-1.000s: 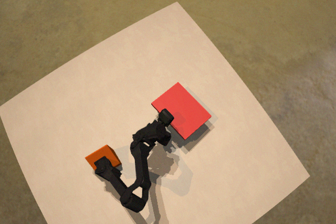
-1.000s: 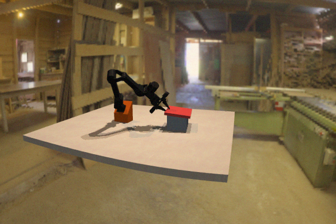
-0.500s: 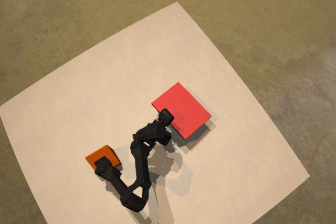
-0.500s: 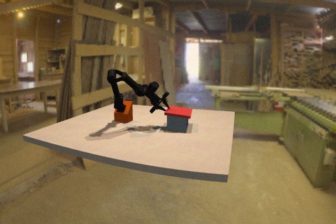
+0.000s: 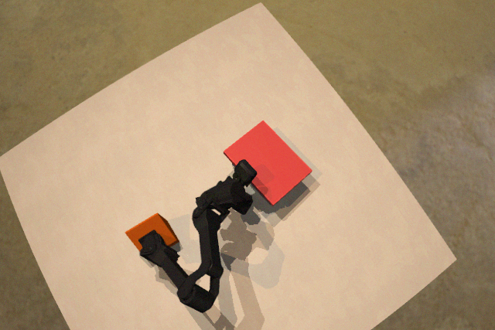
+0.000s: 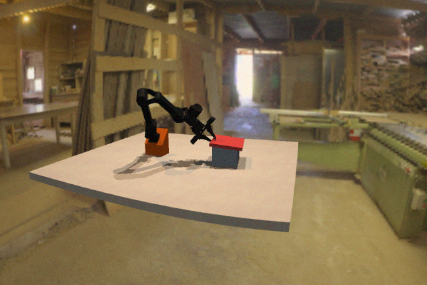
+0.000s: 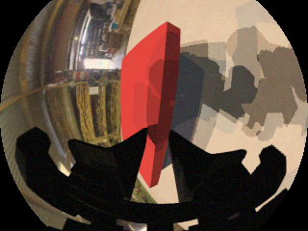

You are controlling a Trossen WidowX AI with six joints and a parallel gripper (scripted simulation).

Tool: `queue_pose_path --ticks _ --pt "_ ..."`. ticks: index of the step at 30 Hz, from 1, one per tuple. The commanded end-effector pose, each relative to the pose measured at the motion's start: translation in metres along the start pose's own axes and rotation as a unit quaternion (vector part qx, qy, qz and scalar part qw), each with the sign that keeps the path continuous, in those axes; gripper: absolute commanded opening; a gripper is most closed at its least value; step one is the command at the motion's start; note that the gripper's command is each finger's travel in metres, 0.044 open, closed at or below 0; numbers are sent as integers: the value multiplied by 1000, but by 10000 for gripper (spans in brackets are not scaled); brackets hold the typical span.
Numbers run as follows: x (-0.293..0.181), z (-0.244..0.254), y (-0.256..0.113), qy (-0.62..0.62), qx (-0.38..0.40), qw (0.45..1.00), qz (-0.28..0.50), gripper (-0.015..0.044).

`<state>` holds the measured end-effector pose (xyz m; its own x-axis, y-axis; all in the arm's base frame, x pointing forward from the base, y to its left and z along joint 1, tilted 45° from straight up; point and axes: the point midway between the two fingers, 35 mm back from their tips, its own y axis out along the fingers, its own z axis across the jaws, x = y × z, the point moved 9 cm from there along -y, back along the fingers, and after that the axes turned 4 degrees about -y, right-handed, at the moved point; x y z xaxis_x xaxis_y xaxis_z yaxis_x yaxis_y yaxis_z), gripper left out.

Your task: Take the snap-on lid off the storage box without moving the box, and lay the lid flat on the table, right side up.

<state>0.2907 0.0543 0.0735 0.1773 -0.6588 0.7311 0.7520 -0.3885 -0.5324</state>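
The red lid (image 5: 275, 154) (image 6: 229, 142) (image 7: 135, 87) is over the top of the blue-grey storage box (image 6: 225, 158) (image 7: 190, 91), its flat face up. In the exterior view it looks slightly tilted, with the edge on the arm's side a little higher. Whether there is a gap between lid and box is too small to tell. The box stands upright on the table (image 5: 139, 118) (image 6: 207, 192). My gripper (image 5: 251, 185) (image 6: 214, 139) (image 7: 158, 132) is shut on the lid's edge facing the arm, one finger above and one below, as the wrist view shows.
The arm's orange base block (image 5: 148, 224) (image 6: 157, 149) stands on the table, to the left of the box in the exterior view. The arm reaches from it to the lid. The table's right edge lies beyond the box in the top and exterior views.
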Motion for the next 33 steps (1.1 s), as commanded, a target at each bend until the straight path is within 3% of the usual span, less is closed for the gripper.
queue_pose_path --ticks 1,33 --pt "0 0 1 -1 1 1000 0 0" --pt "2 31 -17 -1 0 1000 1 0"
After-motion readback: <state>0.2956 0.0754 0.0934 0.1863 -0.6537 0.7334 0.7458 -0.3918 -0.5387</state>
